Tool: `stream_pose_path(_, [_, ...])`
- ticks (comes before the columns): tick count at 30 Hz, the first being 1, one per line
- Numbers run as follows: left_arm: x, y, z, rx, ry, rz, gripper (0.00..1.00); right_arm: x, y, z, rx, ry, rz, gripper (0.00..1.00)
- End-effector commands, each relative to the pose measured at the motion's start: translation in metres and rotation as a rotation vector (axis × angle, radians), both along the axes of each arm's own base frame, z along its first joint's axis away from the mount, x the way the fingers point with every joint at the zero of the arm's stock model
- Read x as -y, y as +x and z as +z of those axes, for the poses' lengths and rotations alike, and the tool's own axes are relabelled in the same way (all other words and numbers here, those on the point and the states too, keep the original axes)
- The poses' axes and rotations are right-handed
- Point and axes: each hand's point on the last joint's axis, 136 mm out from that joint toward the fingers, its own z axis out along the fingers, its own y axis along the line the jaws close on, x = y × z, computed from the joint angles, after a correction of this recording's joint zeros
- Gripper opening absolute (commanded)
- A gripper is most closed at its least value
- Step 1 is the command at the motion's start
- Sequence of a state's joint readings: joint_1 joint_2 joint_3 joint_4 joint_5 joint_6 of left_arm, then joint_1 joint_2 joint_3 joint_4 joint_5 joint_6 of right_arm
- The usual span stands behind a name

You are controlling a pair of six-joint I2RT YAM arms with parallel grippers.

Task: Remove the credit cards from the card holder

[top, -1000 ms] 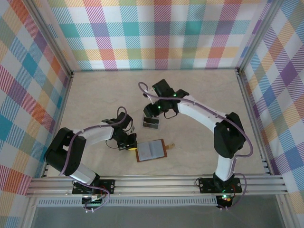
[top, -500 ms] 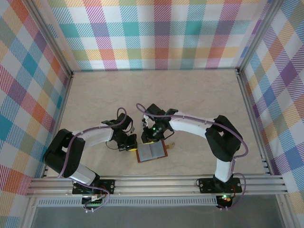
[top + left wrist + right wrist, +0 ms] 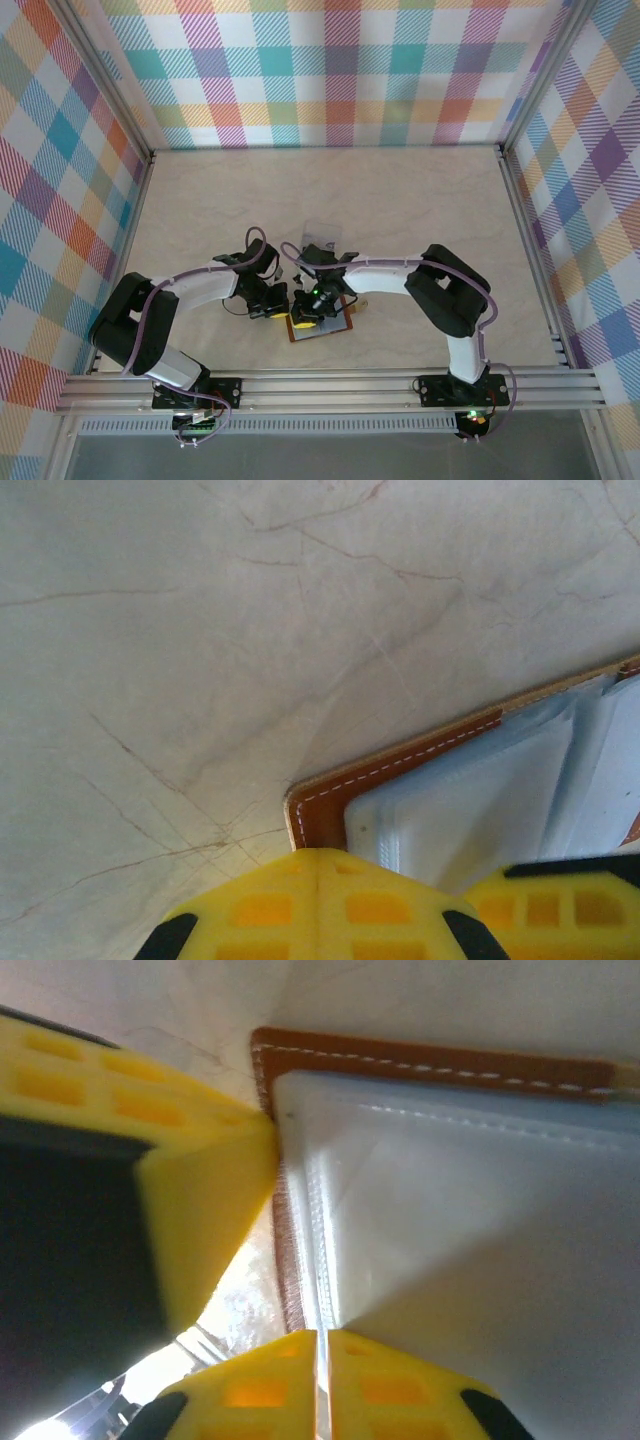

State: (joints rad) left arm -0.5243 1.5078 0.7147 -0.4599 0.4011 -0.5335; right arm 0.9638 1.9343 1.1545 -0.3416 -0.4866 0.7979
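Over the card holder's edge, slightly open, right pincer sits beside closed left pincer.

Left gripper closed and right gripper slightly open, side by side (arms bent inward).

Overhead view evenly bright and sharp; shadows faint on the pale marble-patterned tabletop; right wrist view blurred at close range; right gripper's yellow plastic fingertips unfocused; overexposed glare lower left.
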Motion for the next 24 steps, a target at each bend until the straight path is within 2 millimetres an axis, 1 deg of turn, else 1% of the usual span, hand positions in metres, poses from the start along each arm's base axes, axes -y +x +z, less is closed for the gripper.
stream_pose_path(1, [-0.011,-0.012,-0.01,-0.026,0.053,-0.013,0.0,0.011,0.005,-0.013,0.028,-0.108,-0.022,0.19])
stream_pose_path(4, [-0.011,-0.012,-0.01,-0.024,0.058,-0.013,0.0,0.028,0.005,-0.021,0.049,-0.205,-0.018,0.22])
stream_pose_path(8, [-0.012,-0.012,-0.011,-0.024,0.062,-0.012,0.0,0.046,0.009,-0.017,0.098,-0.29,-0.017,0.27])
stream_pose_path(13, [-0.012,-0.011,-0.012,-0.029,0.064,-0.013,0.0,0.055,0.013,-0.006,0.137,-0.324,-0.02,0.36])
stream_pose_path(19, [-0.013,-0.012,-0.011,-0.03,0.068,-0.018,0.0,0.07,0.019,0.003,0.194,-0.414,-0.009,0.4])
stream_pose_path(24, [-0.013,-0.014,-0.012,-0.034,0.071,-0.021,0.0,0.08,0.024,0.008,0.229,-0.478,0.003,0.45])
